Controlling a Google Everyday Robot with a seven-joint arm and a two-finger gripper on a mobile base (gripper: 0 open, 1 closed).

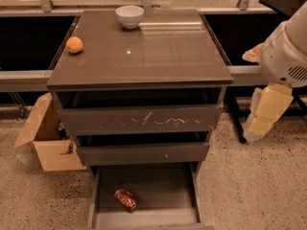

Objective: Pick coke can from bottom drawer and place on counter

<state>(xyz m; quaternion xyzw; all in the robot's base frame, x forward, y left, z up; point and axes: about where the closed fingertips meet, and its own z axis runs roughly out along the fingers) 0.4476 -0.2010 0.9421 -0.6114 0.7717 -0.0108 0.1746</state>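
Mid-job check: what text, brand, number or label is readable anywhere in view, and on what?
Can in the bottom drawer: markings too blurred to read.
Box, bowl, orange, counter: no text visible.
Pincer, right of the counter: no text visible.

The tabletop (158, 56) is glossy and smooth and picks up glare. The upper drawer front (139, 120) looks matt with pale scratches. The coke can (125, 199) in the bottom drawer (158, 186) has a shiny metal look. The floor (249, 190) is speckled stone, and the box (53, 152) is plain cardboard. The tool (256, 123), at the right beside the cabinet, looks like matt cream plastic.
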